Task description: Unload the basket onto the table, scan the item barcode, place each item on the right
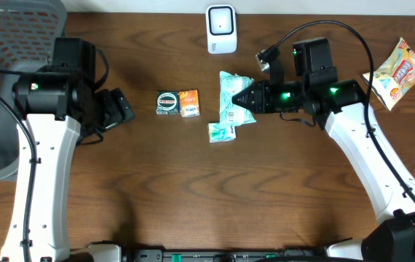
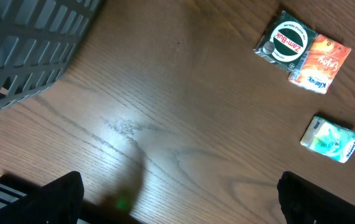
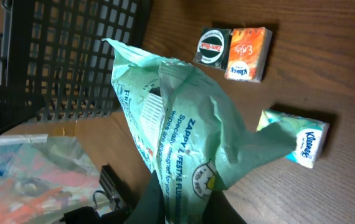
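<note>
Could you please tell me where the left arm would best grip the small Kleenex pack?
Probably from above, jaws across the narrow width of the Kleenex pack: it lies flat on the table, long sides free, clear of the Zam-Buk box.

zam-buk tin (image 1: 167, 102) touching orange packet (image 1: 188, 103); tissue pack (image 1: 221, 132); basket (image 1: 0, 33); snack bag (image 1: 397, 73).
</note>
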`<control>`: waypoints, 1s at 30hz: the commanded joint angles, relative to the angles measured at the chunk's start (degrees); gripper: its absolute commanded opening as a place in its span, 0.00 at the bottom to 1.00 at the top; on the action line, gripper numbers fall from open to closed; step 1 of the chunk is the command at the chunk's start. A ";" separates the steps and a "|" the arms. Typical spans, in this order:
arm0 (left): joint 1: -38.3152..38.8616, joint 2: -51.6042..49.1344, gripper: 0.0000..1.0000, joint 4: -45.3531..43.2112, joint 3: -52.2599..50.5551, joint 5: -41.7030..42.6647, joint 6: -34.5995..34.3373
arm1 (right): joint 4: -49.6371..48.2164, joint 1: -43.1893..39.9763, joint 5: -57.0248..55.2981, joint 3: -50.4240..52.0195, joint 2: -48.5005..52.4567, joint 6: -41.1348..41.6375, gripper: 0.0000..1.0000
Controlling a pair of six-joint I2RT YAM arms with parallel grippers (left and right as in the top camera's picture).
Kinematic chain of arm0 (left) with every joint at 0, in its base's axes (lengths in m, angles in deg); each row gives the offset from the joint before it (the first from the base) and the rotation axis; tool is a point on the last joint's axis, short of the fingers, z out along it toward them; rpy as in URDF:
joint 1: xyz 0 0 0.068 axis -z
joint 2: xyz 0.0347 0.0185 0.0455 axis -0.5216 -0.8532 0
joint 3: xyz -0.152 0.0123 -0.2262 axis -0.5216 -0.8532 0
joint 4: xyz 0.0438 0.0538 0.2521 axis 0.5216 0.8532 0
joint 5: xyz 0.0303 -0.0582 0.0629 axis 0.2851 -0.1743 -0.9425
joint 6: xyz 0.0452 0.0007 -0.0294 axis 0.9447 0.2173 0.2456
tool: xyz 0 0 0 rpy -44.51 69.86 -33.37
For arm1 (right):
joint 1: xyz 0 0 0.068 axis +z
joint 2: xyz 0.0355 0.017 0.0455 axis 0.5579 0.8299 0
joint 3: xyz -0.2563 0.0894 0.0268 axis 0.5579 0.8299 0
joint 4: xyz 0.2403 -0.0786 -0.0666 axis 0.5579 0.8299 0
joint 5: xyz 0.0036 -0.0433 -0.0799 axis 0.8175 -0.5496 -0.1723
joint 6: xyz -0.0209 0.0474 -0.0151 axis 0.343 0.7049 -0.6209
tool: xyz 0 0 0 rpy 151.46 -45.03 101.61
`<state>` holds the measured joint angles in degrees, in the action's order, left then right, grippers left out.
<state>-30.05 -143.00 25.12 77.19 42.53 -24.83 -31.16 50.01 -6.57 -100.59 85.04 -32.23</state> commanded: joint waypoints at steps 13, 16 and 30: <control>-0.04 -0.31 0.98 0.35 0.07 -0.35 -0.52 | 0.17 0.50 2.54 -0.55 -0.11 1.66 0.01; -0.02 -0.31 0.98 0.37 0.07 -0.35 -0.52 | 0.22 0.50 2.54 -0.55 -0.11 1.66 0.01; -0.04 -0.31 0.98 0.37 0.07 -0.35 -0.52 | 0.20 0.50 -0.15 1.18 1.07 1.60 0.01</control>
<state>-30.05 -143.00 25.12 77.19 42.53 -24.83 -30.86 50.01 -6.46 -99.98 85.37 -31.18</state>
